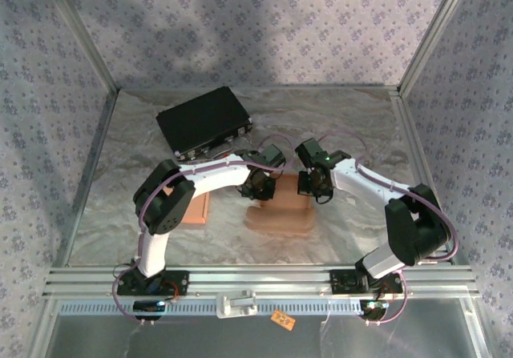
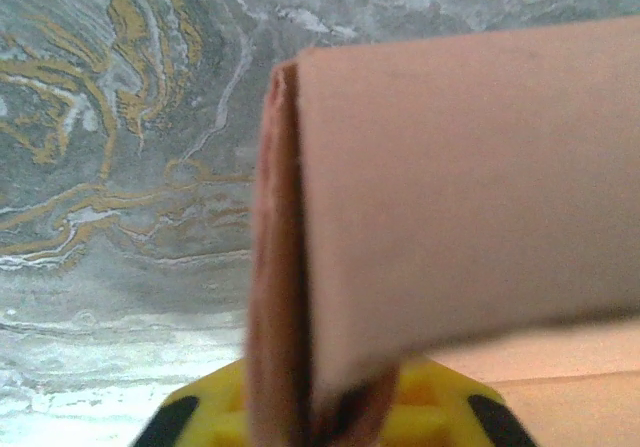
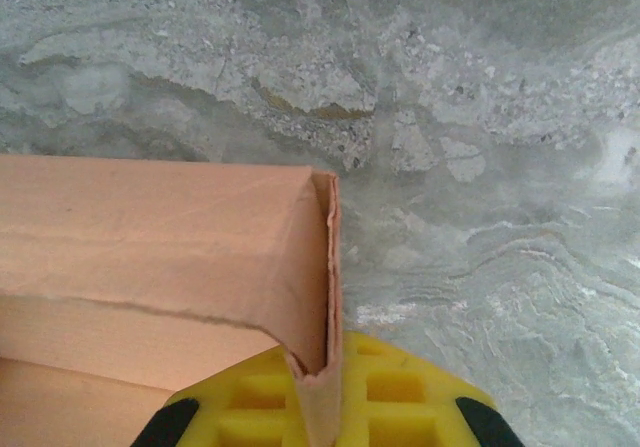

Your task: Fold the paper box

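Note:
The tan paper box (image 1: 280,212) lies mid-table, partly folded, between my two grippers. My left gripper (image 1: 260,188) comes down on its left end. In the left wrist view that gripper (image 2: 325,422) is shut on a doubled side wall (image 2: 275,267) of the box, and a broad panel (image 2: 470,187) bends off to the right. My right gripper (image 1: 313,187) is at the box's far right end. In the right wrist view it (image 3: 322,412) is shut on a doubled wall edge (image 3: 328,267), with the box panel (image 3: 150,232) stretching left.
A black rectangular case (image 1: 204,120) lies at the back left on the silvery table cover (image 1: 353,126). Another tan cardboard piece (image 1: 197,209) shows under the left arm's elbow. Patterned walls and metal rails (image 1: 256,282) enclose the table.

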`<state>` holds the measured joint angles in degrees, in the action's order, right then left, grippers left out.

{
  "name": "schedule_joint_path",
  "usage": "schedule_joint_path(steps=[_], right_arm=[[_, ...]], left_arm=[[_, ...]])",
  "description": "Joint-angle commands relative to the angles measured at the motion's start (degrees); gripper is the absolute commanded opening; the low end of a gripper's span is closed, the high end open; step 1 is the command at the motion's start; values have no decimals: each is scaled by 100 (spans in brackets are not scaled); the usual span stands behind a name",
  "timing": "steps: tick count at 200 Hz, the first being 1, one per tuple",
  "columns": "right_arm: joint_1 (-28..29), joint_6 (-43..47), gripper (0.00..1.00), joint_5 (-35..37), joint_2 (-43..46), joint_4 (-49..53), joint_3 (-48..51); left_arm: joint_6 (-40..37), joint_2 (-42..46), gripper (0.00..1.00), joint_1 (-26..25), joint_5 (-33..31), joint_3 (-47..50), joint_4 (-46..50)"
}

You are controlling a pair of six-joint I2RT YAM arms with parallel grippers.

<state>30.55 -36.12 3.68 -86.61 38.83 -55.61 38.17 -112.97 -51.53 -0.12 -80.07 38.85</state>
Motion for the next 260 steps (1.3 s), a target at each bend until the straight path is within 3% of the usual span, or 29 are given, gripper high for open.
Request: schedule_joint_path(steps=[1, 74, 96, 117, 137, 203, 260], right_arm=[[2, -236, 0, 396, 178, -124, -28], [51, -255, 0, 298, 212, -178, 22], [43, -214, 0, 273, 206, -180, 67], [14, -190, 0, 247, 179, -127, 86], [-13, -196, 0, 219, 181, -120, 103], [-50, -196, 0, 167, 152, -109, 85], [-95, -185, 0, 32, 145, -137, 18]], left_arm=[[-122, 58, 0, -89, -356, 147, 687], [30, 161, 0, -227, -1253, 117, 854], [-44, 275, 35, -209, -1277, -15, 842], [-139, 346, 47, -80, -1239, -291, 979], [-283, 398, 51, 43, -871, -350, 729], [-525, 149, 49, 294, -240, -728, 303], [-572, 101, 44, 347, -351, -734, 160]])
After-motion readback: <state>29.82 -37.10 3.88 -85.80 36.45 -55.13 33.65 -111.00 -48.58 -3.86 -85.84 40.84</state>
